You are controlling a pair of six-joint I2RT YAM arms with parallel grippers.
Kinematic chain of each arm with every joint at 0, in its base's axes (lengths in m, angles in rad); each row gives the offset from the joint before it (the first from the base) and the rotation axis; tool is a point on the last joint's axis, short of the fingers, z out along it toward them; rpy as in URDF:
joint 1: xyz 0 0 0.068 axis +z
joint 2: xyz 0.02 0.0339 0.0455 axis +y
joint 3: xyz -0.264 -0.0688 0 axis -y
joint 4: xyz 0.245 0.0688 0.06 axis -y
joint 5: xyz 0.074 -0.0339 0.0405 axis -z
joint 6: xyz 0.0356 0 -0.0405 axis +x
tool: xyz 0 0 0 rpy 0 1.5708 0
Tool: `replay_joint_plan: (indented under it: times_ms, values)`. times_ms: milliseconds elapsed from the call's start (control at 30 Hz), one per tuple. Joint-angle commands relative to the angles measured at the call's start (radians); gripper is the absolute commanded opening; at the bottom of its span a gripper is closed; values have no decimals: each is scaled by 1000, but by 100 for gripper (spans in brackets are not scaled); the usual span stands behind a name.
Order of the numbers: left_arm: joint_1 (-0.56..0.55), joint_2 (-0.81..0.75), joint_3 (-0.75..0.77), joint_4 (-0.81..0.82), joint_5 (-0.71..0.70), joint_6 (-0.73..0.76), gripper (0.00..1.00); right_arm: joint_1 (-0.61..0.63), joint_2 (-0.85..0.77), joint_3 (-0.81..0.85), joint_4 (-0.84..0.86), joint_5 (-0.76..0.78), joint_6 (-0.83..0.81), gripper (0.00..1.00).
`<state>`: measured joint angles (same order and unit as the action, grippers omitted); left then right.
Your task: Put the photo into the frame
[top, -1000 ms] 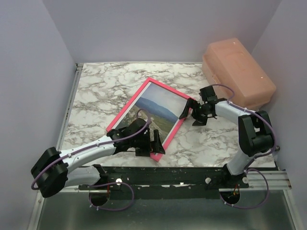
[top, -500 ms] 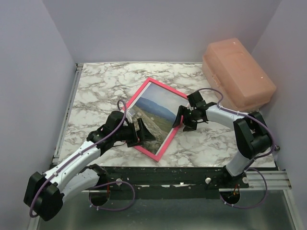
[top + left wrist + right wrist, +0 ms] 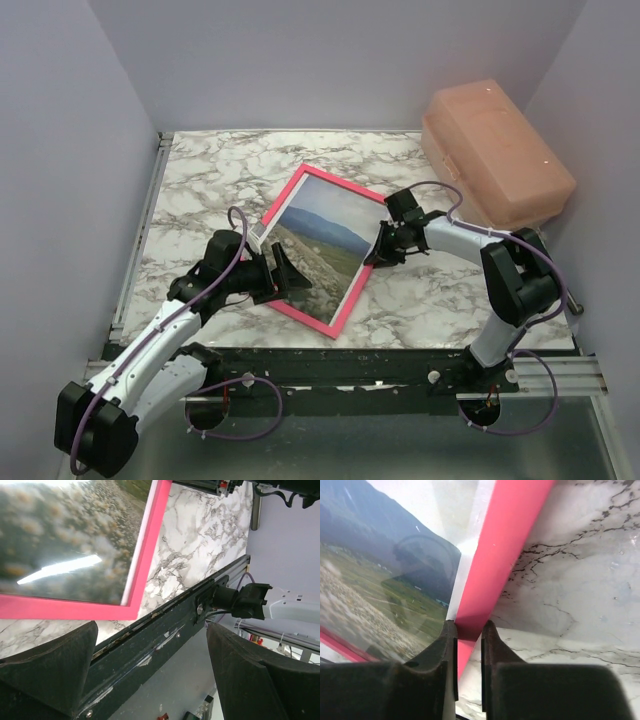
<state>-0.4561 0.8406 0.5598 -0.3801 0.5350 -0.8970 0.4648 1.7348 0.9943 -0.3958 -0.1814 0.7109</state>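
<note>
The frame (image 3: pixel 351 288), bright pink, lies tilted on the marble table with the photo (image 3: pixel 318 238) of hills and a flowery field showing inside its border. My right gripper (image 3: pixel 383 247) is shut on the frame's right edge. The right wrist view shows its two fingers pinching the pink border (image 3: pixel 510 545) beside the photo (image 3: pixel 385 570). My left gripper (image 3: pixel 285 274) hangs open over the frame's near-left part, with nothing between its fingers. In the left wrist view the frame's near corner (image 3: pixel 145 555) and the photo (image 3: pixel 60 535) lie ahead of the wide-apart fingers (image 3: pixel 45 665).
A salmon-coloured lidded box (image 3: pixel 495 150) stands at the back right, close behind the right arm. A black rail (image 3: pixel 380 365) runs along the table's near edge. Grey walls close in the left, back and right sides.
My right gripper has moved onto the frame's right edge and shut on it. The left arm has swung from the frame's near corner to its left side, still open.
</note>
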Motion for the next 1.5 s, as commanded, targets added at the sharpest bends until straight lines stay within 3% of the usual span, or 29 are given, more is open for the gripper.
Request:
replay_joint_plan:
  times_ms: [0, 67, 200, 433, 467, 500, 567, 667, 800, 1133, 1467]
  values:
    - [40, -6, 11, -61, 25, 42, 91, 8, 58, -12, -94, 237, -123, 6]
    - [61, -6, 15, -88, 9, 53, 91, 8, 58, 4, -115, 265, -161, 1]
    - [99, -11, 35, -161, -55, 89, 91, 6, 55, 31, -159, 333, -222, 0]
    - [119, -1, 111, -356, -347, 143, 92, 6, 39, 72, -231, 531, -320, 2]
    - [119, 3, 120, -375, -392, 147, 92, 6, 36, 74, -234, 555, -322, 4]
    - [119, 15, 130, -395, -427, 151, 92, 6, 35, 78, -238, 568, -323, 12]
    - [119, 41, 142, -418, -484, 160, 92, 6, 24, 85, -246, 553, -314, 35]
    - [119, 102, 149, -419, -526, 172, 93, 5, 1, 100, -274, 505, -282, 70]
    - [119, 214, 152, -397, -527, 181, 93, -8, -71, 98, -285, 403, -238, 88]
    - [119, 337, 72, -209, -371, 182, 91, -184, -196, -110, -113, -124, -164, 94]
    - [93, 433, 18, -101, -282, 169, 87, -193, -114, -189, 41, -335, -74, 94]
